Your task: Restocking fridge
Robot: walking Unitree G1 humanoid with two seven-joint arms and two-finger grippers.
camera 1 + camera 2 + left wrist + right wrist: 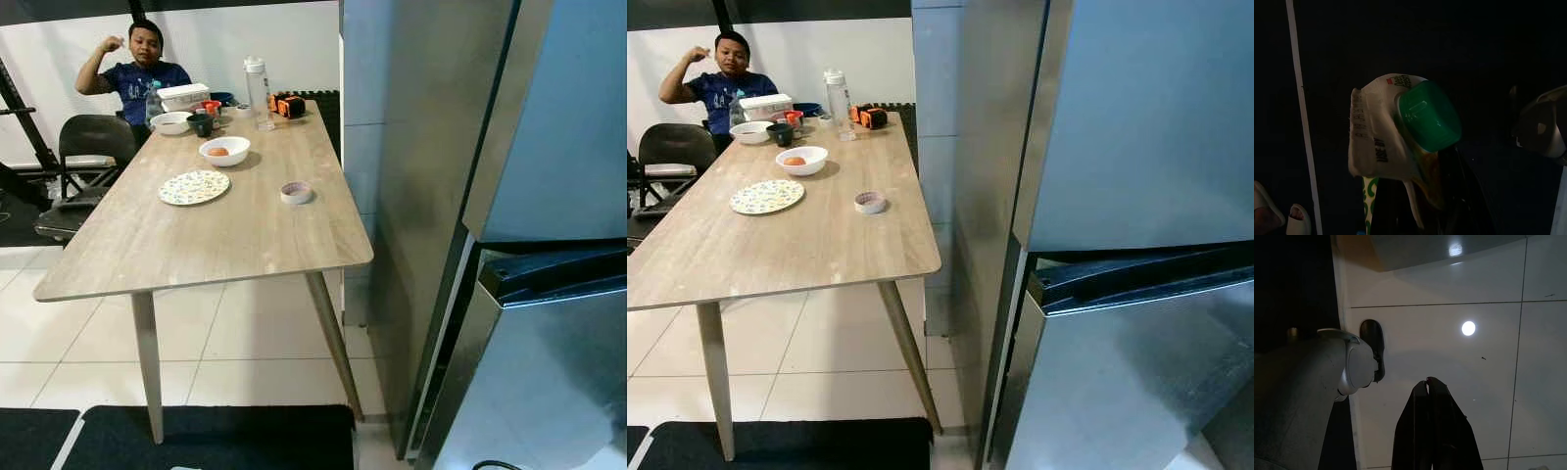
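Left gripper (pixel 1415 196): down in the dark, black fingers clamped on a crumpled white pouch (pixel 1378 132) with a green cap (pixel 1429 116). That's the restock item, and it's in hand.
Right gripper (pixel 1427 384): hanging over pale floor tiles (pixel 1488 362), fingertips pressed together, nothing between them.
Fridge (pixel 549 196): right there on the robot's right, silver, upper door shut, with a dark seam above the lower door (pixel 1117 382).
Mat (pixel 206 436): dark, on the floor under the near table legs.
Table (pixel 216 235): long wooden top just left of the fridge.
Mid-table: a patterned plate (pixel 194 187), a roll of tape (pixel 296 192) near it, and a white bowl (pixel 224 151) with something orange inside.
Far end: a tall clear bottle (pixel 258 93), another bowl (pixel 170 122), a dark cup (pixel 201 124), a white box (pixel 184 95).
Beyond: a person (pixel 137 73) seated at the head of the table, one arm raised, and a dark chair (pixel 93 137) beside them.
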